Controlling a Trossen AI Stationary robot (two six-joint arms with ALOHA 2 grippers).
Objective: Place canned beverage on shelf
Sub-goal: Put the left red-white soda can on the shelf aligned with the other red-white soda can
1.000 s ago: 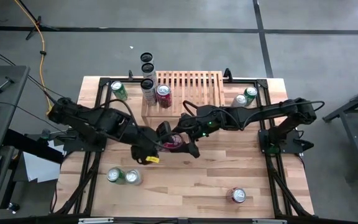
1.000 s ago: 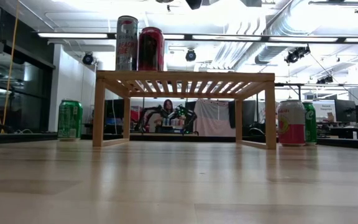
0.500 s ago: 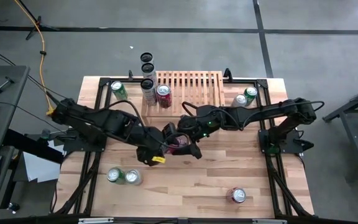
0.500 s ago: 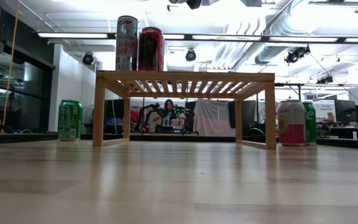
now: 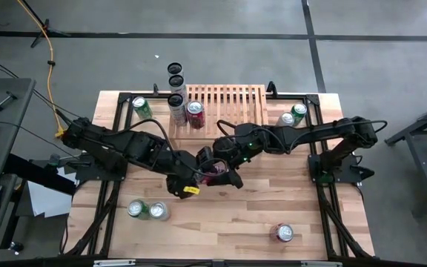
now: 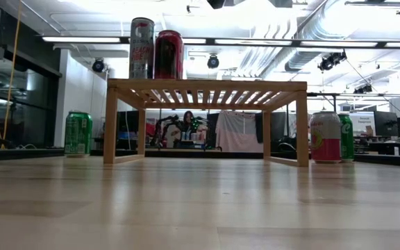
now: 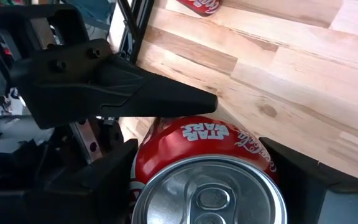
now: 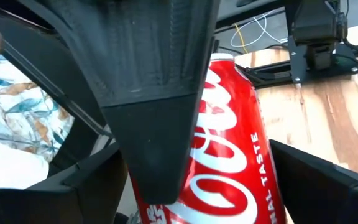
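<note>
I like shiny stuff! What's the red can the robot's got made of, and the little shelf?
The red can looks like metal: silvery, shiny top with a pull tab, glossy red printed side. The shelf looks like pale unpainted wood, with visible slats on top. Both grippers, left and right, meet at the can.

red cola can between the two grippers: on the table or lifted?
Lifted. The red cola can sits between the left gripper and right gripper, and the low view shows neither on the wooden tabletop.
</note>
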